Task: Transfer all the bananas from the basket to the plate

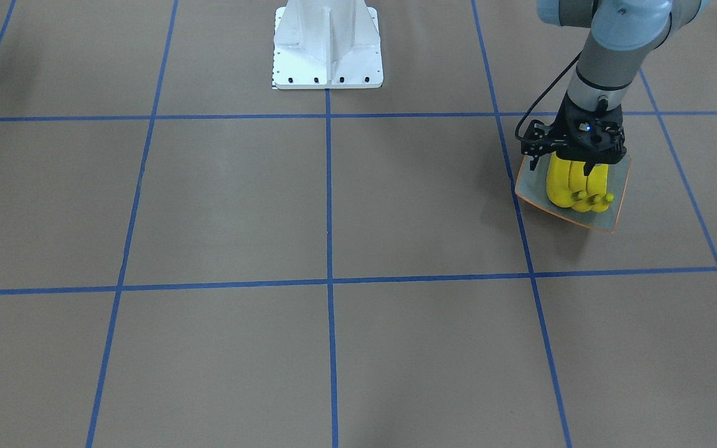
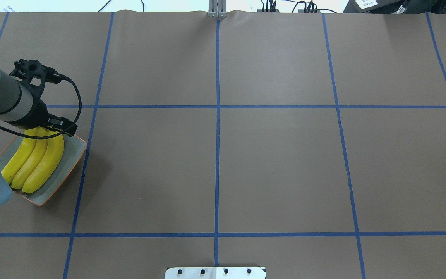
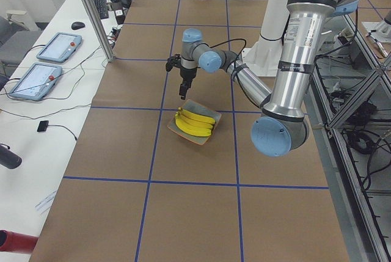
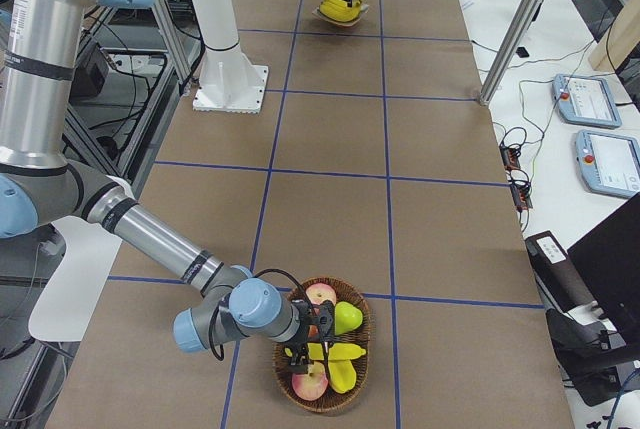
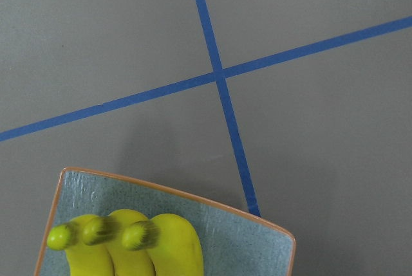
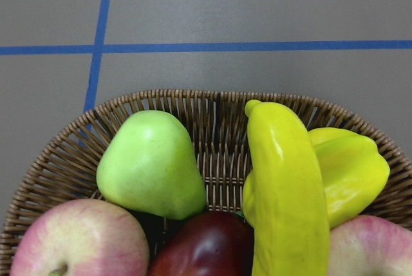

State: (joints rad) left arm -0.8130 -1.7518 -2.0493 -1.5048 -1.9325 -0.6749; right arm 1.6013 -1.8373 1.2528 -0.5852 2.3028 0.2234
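Hangs the left gripper clear above three glossy yellow toy bananas lying side by side on the squarish grey-blue plate with a thin orange rim, likely high enough not to nudge them; its jaws are parted wide. Poises the right gripper low over the brown woven wicker basket, right above the fourth yellow banana wedged among a green pear and pink-red apples, seemingly lining up the last pick; those jaws are wide open too.

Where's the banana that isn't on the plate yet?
In the right wrist view the banana lies in the basket, between a green pear and a yellow pepper, on the robot's right.
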